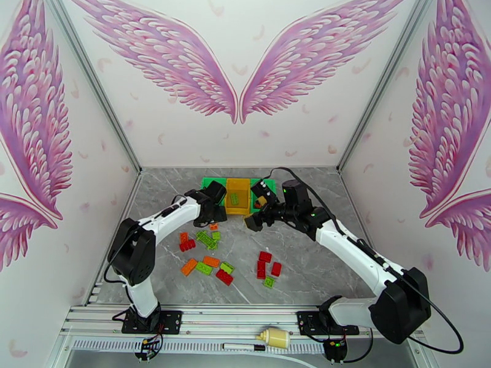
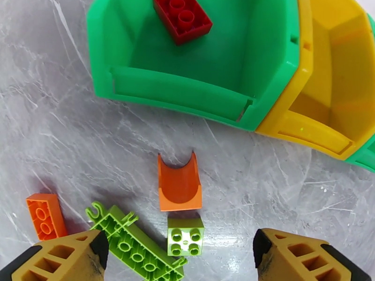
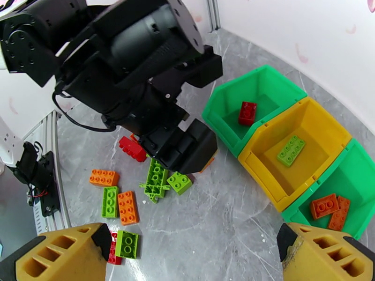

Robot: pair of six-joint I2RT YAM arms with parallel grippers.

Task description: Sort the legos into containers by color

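Note:
Three bins stand in a row at the back: a green bin [image 2: 187,94] holding a red brick [image 2: 183,14], a yellow bin [image 3: 323,122] holding a lime brick [image 3: 290,150], and a second green bin [image 3: 361,174] holding two orange bricks [image 3: 330,209]. My left gripper [image 2: 180,251] is open and empty, hovering just in front of the left green bin over an orange curved piece [image 2: 179,183], a small lime brick [image 2: 186,236] and a long lime piece [image 2: 136,247]. My right gripper [image 3: 192,251] is open and empty, in front of the bins.
Loose legos lie on the grey table: a mixed cluster [image 1: 202,265] at front left and red bricks with a lime one [image 1: 268,268] at front right. The left arm's wrist [image 3: 140,66] rises close to my right gripper. A yellow bottle [image 1: 274,337] lies by the arm bases.

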